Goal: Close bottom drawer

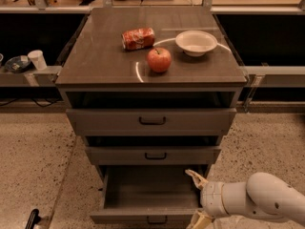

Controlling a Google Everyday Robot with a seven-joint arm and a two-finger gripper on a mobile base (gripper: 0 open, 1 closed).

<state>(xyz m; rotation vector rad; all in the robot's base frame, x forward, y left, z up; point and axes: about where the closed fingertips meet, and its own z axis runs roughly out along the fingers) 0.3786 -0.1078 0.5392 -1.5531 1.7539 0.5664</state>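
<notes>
Bottom drawer [151, 194] stands open, rigid and probably free-sliding; claw [197, 199], jaws spread, hangs at its right corner. Best pushed on its flat front.

A grey-brown desk [95, 66] with a glossy top is seen standing on a speckled floor [33, 161]. Three things are carried on the top. A red can [138, 38] is laid on its side toward the back. A white bowl [196, 42] is set upright to the right of it. A red apple [158, 59] is placed in front, between the two and apart from both. The end effector [197, 198] is held low at the right front of the open bottom drawer [150, 194], its fingers spread apart.
</notes>
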